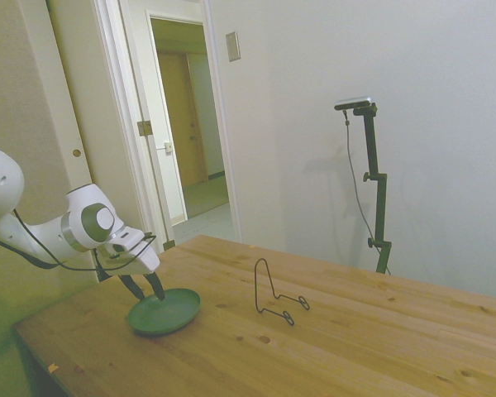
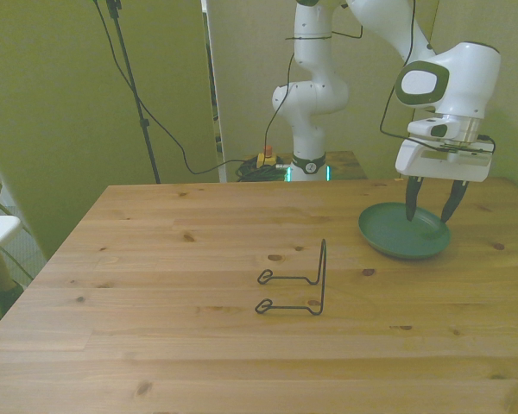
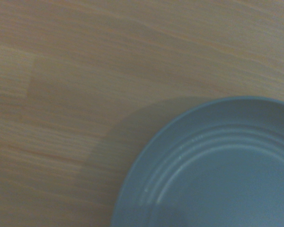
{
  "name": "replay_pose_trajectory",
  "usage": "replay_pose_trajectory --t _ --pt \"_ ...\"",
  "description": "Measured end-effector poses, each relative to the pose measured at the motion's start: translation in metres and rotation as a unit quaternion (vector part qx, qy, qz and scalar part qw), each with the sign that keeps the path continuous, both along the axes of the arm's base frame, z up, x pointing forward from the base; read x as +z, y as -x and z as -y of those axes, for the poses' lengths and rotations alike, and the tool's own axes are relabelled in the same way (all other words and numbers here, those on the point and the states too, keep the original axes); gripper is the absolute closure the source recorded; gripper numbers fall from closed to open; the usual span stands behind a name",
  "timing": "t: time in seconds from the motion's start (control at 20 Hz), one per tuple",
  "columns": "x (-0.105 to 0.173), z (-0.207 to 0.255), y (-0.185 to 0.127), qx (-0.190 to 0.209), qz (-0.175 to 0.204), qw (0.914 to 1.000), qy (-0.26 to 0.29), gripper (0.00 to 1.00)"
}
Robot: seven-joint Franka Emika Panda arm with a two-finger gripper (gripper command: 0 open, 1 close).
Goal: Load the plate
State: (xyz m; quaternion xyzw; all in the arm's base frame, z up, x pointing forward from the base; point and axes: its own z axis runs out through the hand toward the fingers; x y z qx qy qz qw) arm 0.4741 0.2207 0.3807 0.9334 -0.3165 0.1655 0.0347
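Pale walls and an open doorway are framing a wooden table [image 2: 198,345], which is carrying only two things. Taking the plate [image 2: 404,231] as landmark: it is lying flat near the table's edge, and the wire stand [image 2: 298,289] is standing well apart from it, toward the table's middle. That stand looks like where the plate is meant to go — upright in the wire cradle. White and angled down, the arm is hanging the gripper [image 2: 431,210] over the plate's far rim. Its fingers [image 2: 411,207] are standing apart, one tip inside the rim and one outside — apparently straddling the rim, ready to pinch it.
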Motion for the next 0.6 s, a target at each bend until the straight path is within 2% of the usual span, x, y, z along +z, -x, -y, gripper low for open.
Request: replay_pose_trajectory --t 0.6 --pt "-0.009 -0.028 0.003 0.011 0.022 0.9996 -0.01 0.0"
